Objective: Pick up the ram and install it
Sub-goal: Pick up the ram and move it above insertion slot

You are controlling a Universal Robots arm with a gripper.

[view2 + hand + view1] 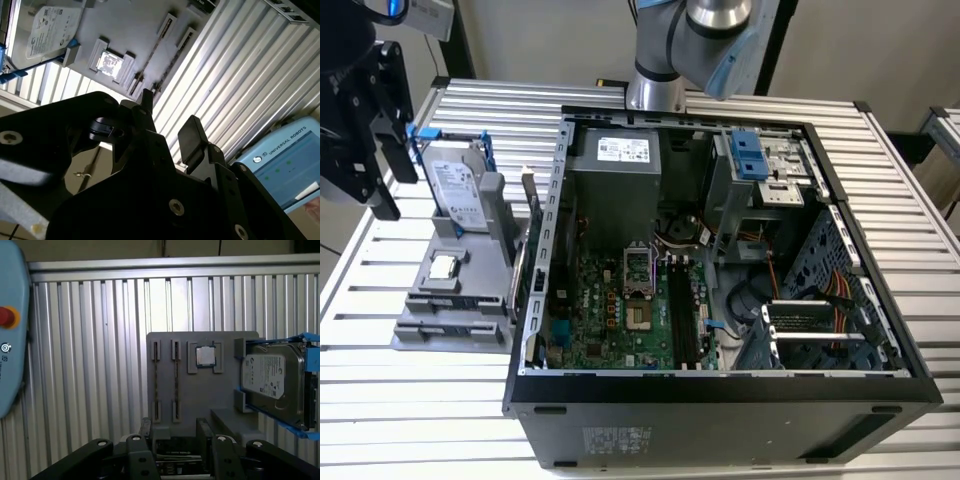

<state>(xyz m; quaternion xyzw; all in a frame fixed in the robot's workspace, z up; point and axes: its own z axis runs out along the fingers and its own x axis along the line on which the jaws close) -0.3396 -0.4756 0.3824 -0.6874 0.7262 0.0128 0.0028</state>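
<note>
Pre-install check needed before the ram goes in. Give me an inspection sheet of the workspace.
Surface: slatted metal table carrying the open computer case and a grey holder.
Job's things: ram apparently standing edge-on in a holder slot; motherboard exposed inside the case.
Clutter: hard drive and processor chip on the holder.
Grippers: gripper open, empty, hovering near the holder.
Cables: orange wires inside the case.
Surroundings: pale-blue teach pendant nearby.

Robotics lab: slatted aluminium bench (410,400), opened computer case (720,393).
</note>
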